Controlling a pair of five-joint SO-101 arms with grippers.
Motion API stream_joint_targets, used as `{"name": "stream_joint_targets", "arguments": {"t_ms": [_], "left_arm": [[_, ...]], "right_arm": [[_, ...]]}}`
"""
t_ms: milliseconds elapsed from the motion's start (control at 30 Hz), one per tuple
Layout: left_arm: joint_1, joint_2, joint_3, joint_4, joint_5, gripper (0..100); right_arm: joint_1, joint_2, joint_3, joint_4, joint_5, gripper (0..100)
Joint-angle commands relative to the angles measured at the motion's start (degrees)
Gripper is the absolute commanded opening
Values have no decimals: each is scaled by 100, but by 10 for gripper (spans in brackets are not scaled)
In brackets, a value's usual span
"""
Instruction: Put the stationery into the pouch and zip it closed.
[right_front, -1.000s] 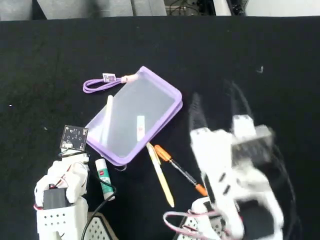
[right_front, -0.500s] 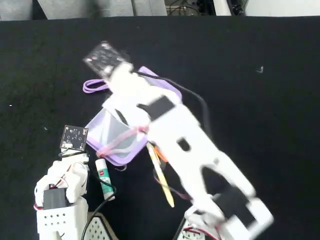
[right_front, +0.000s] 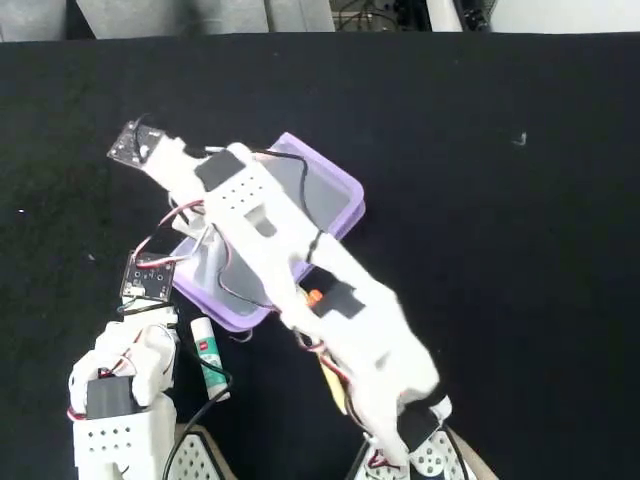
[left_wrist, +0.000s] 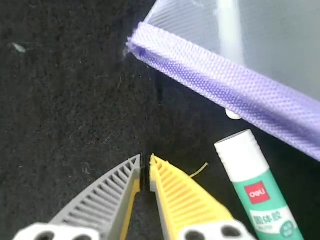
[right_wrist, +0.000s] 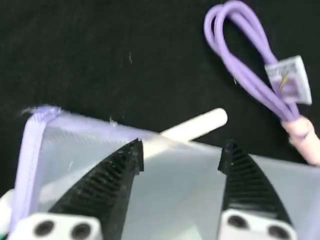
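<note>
Pouch (right_front: 335, 195) lies flat on the counter (right_front: 500, 250). The right pincer (right_wrist: 182, 150) hovers open over its rim and should probably nip only the top layer. The left pincer (left_wrist: 145, 162) sits closed near a corner.

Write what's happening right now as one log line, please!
right gripper: open, over pouch edge | left gripper: shut, beside glue stick | glue stick: on table, outside pouch
</note>
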Motion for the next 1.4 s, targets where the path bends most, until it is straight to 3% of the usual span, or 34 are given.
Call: {"name": "stream_joint_targets", "arguments": {"t_ms": [0,333,633,733,867,933,1167,1367], "left_arm": [[40,-53,66,-18,-44,47],[31,-53,66,-18,-44,47],[31,-53,66,-18,-44,47],[31,-53,66,-18,-44,47],[31,-53,66,-18,-44,47],[31,-53,66,-18,-44,47],[31,-53,66,-18,-44,47],[40,-53,66,-18,-44,47]], "right_arm": [[-44,971,-1842,457,88,255],[369,2958,-4681,1002,97,255],[448,4154,-5903,642,97,253],[448,4145,-5903,475,97,216],[554,4136,-5903,9,88,6],[642,4101,-5903,-114,53,39],[642,3495,-5895,79,9,10],[686,2844,-5895,536,-730,11]]}}
